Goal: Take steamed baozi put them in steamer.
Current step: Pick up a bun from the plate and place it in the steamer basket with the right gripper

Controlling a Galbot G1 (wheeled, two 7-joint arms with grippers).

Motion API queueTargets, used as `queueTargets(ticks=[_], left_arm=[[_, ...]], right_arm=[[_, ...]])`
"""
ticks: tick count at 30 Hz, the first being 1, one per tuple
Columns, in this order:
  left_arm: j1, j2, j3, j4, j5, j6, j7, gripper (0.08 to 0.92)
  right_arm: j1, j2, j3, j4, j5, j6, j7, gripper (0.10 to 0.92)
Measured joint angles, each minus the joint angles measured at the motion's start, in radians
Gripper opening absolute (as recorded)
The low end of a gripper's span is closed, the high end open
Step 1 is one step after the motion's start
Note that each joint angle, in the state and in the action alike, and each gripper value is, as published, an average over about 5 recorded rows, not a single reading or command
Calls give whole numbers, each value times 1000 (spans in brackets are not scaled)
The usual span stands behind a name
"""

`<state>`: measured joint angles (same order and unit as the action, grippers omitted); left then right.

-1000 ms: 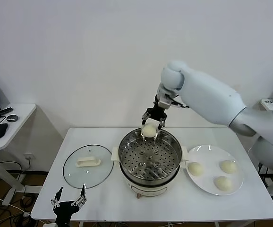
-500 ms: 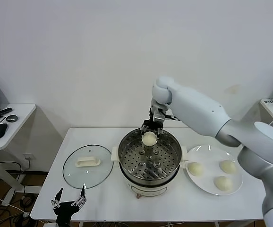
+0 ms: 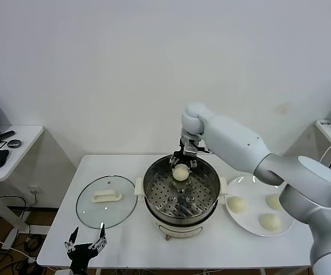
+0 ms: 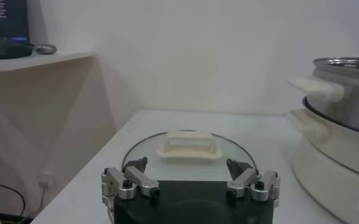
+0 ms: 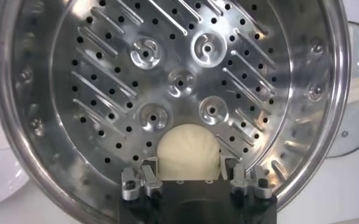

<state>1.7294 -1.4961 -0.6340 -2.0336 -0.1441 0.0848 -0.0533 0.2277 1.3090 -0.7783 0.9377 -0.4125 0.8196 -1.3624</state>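
We are partway through loading: our right gripper (image 3: 184,166) has its fingers (image 5: 144,176) clamped on one bun (image 3: 180,173), which sits between them just above the holed tray at the far side of the steamer (image 3: 181,213). Three more buns (image 3: 236,204) wait on the plate (image 3: 252,184), well off to the side of those fingers. Next, we judge, the bun needs lowering until it rests on the tray, then the fingers must part and lift clear. Our left gripper (image 3: 85,247) is parked at the near bench (image 3: 125,243) edge, fingers apart, the glass lid (image 4: 185,155) just beyond them.
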Motion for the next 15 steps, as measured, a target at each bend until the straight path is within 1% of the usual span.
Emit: queueTargets(ticks=[3,6,11,15], left_arm=[[0,1,0,1,0,0,0,823],[0,1,0,1,0,0,0,823],[0,1,1,-1,2,1,0,823],[2,6,3,-6,4,7,3,823]], right_arm=[[-2,-1,-2,-3,0,-4,10,777],[2,-5,-7,-1,10,-14,13,815],[26,-25,-21,22,58,-52,11,822],[68,-60,-40,72,132,-111,11,823]])
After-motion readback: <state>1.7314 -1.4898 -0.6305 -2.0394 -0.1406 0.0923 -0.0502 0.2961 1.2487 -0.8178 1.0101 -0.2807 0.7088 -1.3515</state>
